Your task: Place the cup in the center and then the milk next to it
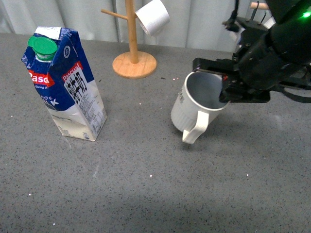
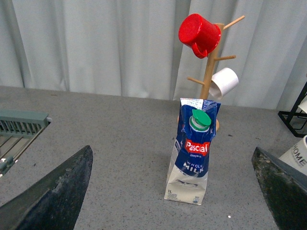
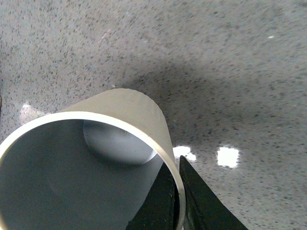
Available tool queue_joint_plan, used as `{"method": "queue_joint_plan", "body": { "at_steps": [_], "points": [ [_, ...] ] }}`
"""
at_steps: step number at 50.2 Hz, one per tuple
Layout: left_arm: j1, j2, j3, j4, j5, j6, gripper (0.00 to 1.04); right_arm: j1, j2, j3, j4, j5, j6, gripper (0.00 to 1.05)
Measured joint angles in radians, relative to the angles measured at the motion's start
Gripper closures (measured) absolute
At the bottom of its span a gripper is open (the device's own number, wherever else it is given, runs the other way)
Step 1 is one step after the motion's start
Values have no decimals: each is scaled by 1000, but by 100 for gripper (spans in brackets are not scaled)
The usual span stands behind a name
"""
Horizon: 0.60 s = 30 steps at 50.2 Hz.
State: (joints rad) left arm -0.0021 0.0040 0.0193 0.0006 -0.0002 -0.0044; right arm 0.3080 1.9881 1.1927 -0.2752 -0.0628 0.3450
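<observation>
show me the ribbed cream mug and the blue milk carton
ribbed cream mug (image 1: 182, 114), front view, ribbed outer wall
blue-and-white milk carton (image 1: 85, 100), front view, black-on-white text panel

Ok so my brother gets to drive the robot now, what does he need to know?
Left gripper: open and empty, facing the milk.
Right gripper: shut on the rim of the cup. The cup hangs tilted, a little right of the middle. I cannot tell if its bottom touches the table.
Milk: standing at the left of the table, nothing holding it.
Done: the cup is grabbed.
Left to do: set the cup upright in the middle and let go, then put the milk next to it.
</observation>
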Motion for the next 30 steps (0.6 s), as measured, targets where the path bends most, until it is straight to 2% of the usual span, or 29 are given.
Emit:
{"method": "queue_joint_plan", "body": {
  "at_steps": [10,27,30],
  "points": [
    [0,0,0,0,0,0,7,46,95,98,-70,2,21,103],
    [0,0,0,0,0,0,7,58,131,139,-94,20,23,103],
    [0,0,0,0,0,0,7,58,132,140,-94,21,23,98]
  ]
}}
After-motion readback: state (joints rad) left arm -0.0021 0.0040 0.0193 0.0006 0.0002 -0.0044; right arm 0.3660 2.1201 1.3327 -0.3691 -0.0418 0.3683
